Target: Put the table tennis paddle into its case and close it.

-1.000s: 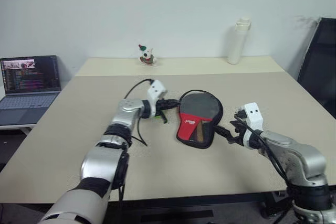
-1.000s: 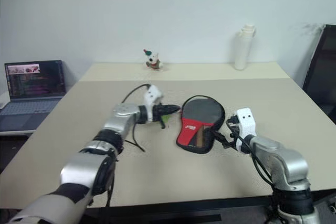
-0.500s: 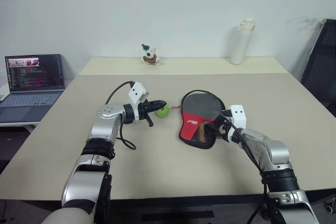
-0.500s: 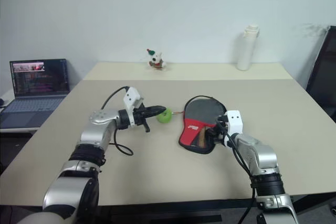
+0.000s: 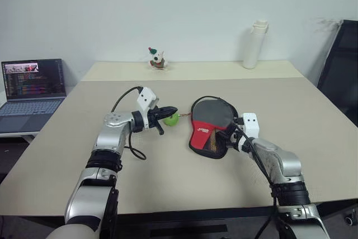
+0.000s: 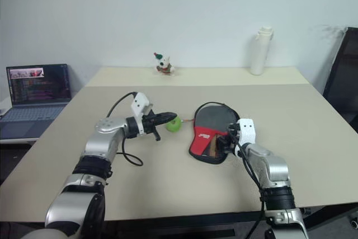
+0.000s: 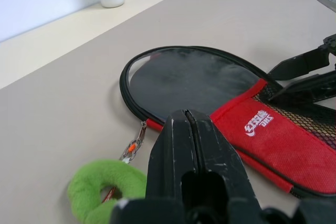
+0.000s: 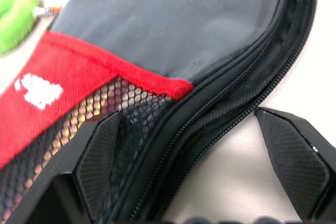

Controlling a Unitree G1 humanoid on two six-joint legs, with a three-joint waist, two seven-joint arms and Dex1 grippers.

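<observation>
Case (image 5: 210,127): soft, light pouch; likely slides unless pinned.
Hold: zip edge beside case's mesh pocket.
Right gripper (image 8: 202,161): jaws spread, straddling case's edge.
Left gripper (image 5: 169,112): closed, empty, beside case's green pull loop (image 5: 172,119).

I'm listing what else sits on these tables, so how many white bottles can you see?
1. The white bottle stands upright near the back right of the far table, beyond the case. Nothing visible is large enough to hide another.
</observation>
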